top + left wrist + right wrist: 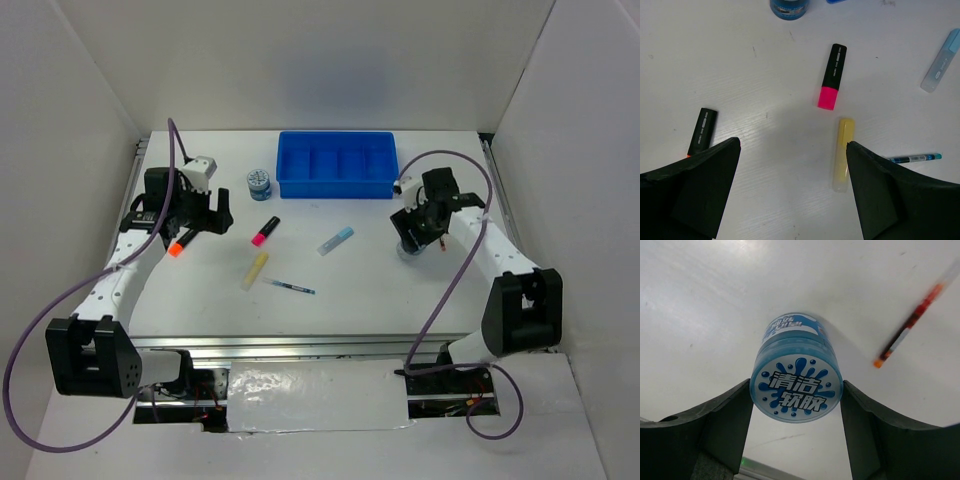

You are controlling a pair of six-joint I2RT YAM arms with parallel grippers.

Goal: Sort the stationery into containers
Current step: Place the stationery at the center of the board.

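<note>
Against the table's (370, 300) far edge sits the blue tray (337, 165). Off its right end, the right gripper (795, 385) clamps a patterned jar (796, 395). Off its left end, the left gripper (793, 145) hangs spread wide. The pink marker (265, 231) and thin pen (290, 287) lie before the tray's front.

Open table (350, 300) lies between the fingers of my left gripper (792, 145), orange highlighter (702, 131) just left, pale yellow highlighter (843, 152) just right. A patterned jar (260, 184) flanks the blue tray (335, 188) on its left; a second jar (797, 390) fills my right gripper (796, 390).

Four markers are counted: orange marker (176, 249), pink marker (265, 231), yellow marker (254, 270), light blue marker (336, 240). Two pens are counted: blue pen (290, 286), red pen (910, 320). Two jars are counted: far jar (259, 184) ahead of the left gripper (792, 150), near jar (792, 340) inside the right gripper (794, 385). One tray (337, 187) is counted.
</note>
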